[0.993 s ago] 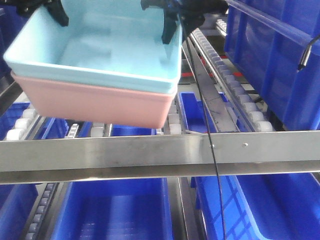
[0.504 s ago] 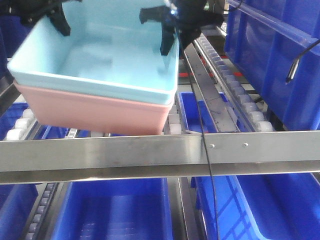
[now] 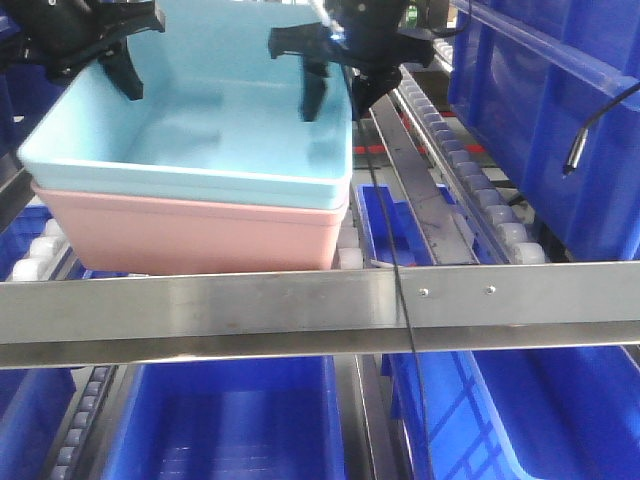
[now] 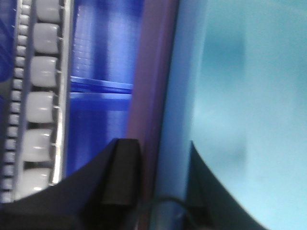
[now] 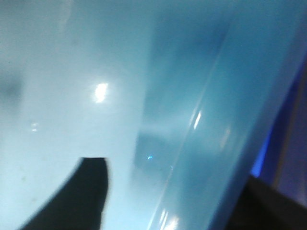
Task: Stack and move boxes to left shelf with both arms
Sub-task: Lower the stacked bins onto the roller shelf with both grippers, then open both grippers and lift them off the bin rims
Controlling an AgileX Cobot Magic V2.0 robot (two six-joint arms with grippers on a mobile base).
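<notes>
**Lowering the nested boxes onto the roller level**

Holding the stack from both ends is what keeps it level for you: the sky-blue box [image 3: 200, 120] sits nested inside the salmon-pink box [image 3: 195, 232], and each arm grips an opposite side wall, so neither end can tip.

Your left gripper [image 3: 120, 70] straddles the rims at its end. The left wrist view shows why that grip works: one finger [image 4: 120, 177] lies outside the pink wall and the other inside the blue box, so both walls are pinched together and the boxes cannot slide apart. Your right gripper [image 3: 330, 85] does the same at the other end; one finger reaches down inside the blue box, and the right wrist view shows a dark finger [image 5: 81, 191] against the pale inner wall with another dark part outside the rim at the lower right. Both grippers look clamped on the stacked walls.

The stack sits over the left shelf [image 3: 300, 305], just behind its flat steel front rail, with white rollers [image 3: 40, 250] showing at the pink box's corners. You cannot tell from here whether the base already bears on the rollers. Dark blue crates [image 3: 540, 110] stand close on the right, so keep the right arm's cable [image 3: 400, 290] clear when you withdraw.
</notes>
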